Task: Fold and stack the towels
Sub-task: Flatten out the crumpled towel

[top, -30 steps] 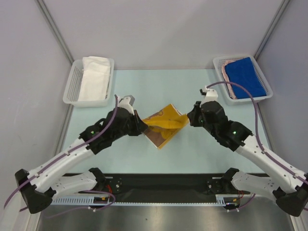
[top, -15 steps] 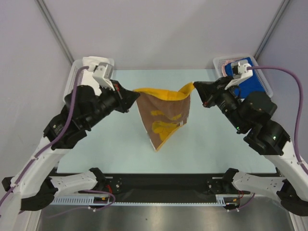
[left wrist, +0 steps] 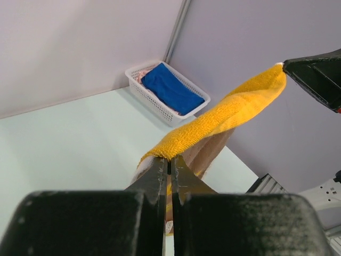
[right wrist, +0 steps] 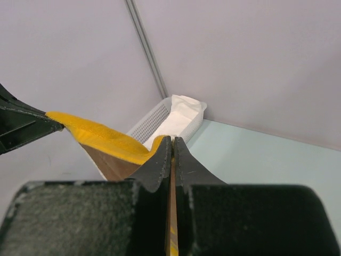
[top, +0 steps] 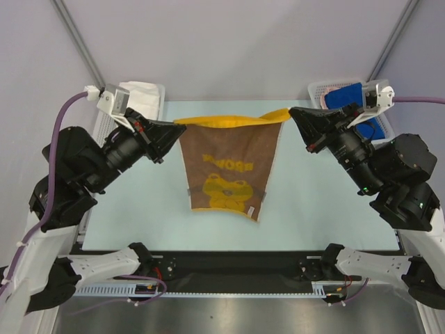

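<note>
A brown towel with a yellow-orange bear face hangs spread above the middle of the table; the left gripper is clamped tight on its upper left corner, the right gripper on its upper right; at the table's far corners, a white towel lies in the left basket, a blue towel in the right basket.

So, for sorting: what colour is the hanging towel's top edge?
Yellow-orange towel edge; left wrist view best.

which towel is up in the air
The yellow-and-brown bear towel, stretched between the left end effector and right end effector, each shut on a top corner. The white towel and blue towel lie at the far corners.
</note>
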{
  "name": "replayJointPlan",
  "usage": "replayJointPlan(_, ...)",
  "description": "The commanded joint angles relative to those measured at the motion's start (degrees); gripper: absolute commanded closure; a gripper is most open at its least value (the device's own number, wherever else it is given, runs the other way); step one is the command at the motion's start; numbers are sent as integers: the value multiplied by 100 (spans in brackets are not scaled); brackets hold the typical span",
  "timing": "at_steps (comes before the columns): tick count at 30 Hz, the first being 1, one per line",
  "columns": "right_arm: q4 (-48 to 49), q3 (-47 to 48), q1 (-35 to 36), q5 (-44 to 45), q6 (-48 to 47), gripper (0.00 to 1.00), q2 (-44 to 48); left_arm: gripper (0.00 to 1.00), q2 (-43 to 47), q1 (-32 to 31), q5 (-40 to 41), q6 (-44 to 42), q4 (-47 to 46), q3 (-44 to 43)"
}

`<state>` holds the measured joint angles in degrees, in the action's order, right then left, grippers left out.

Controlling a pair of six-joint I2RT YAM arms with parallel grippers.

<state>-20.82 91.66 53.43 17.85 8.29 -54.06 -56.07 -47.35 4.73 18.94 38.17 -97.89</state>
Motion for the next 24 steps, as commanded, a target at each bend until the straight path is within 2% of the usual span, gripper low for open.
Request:
replayJointPlan(1, -79, 151, 27, 262, 207, 100, -34, 100, 35, -20, 27, -57, 24, 50)
replayJointPlan(5, -335, 72, 36, 746, 339, 100, -332, 100, -184, 234, 90, 144, -81, 392)
replayJointPlan(8, -458, 19, -270, 835, 444, 100, -710, 100, -499, 1068, -787, 470, -501, 725)
replayJointPlan(9, -458, -59, -768, 460, 532, 100, -789, 100, -597, 1383, -1155, 531, -634, 805)
replayJointPlan(13, -46, -533, -2367, -1369, 1042, 100, -1360, 100, -1335, 1808, -1597, 733, -1267, 1052)
replayJointPlan(15, 461, -666, -2757, -2087, 1148, 100, -1904, 100, -1799, 2175, -1869, 891, -1811, 1315)
replayJointPlan(18, 1015, -605, -3312, -2704, 1332, 100, -2739, 100, -2345, 2624, -2177, 1076, -2532, 1518)
replayJointPlan(19, 1123, -544, -3417, -2777, 1376, 100, -2933, 100, -2790, 2722, -2283, 1173, -2708, 1518)
replayJointPlan(24, 1361, 457, -3857, -3129, 1517, 100, -4451, 100, -4295, 3117, -2722, 1208, -3079, 588)
